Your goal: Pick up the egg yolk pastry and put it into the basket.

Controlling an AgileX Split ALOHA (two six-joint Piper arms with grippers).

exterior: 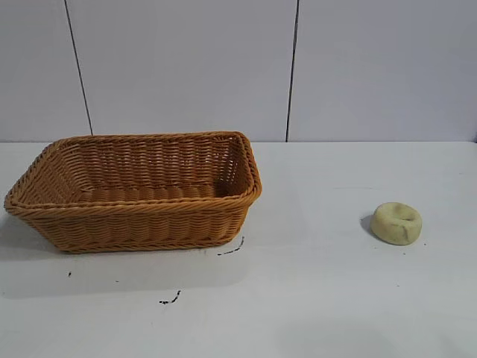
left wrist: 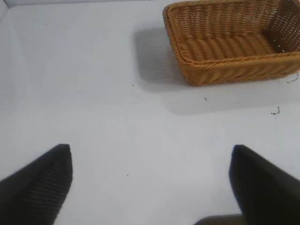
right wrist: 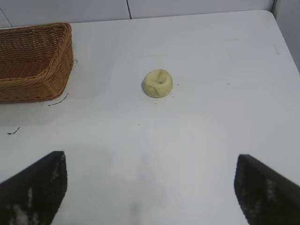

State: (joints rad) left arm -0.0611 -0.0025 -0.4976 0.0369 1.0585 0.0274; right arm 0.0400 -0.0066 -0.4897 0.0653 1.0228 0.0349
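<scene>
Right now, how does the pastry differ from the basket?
The pastry is small, while the basket is far larger. The pastry is round, pale yellow and matte; the basket is rectangular, orange-brown woven wicker. The pastry is a solid bun with a dimpled top; the basket is open and holds nothing. Both rest on the white table, well apart.

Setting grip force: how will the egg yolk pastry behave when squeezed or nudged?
The egg yolk pastry looks matte and doughy with a dimpled top, so it probably dents under firm pressure. Its rounded sides may let it roll if nudged. It seems small, likely light.
</scene>
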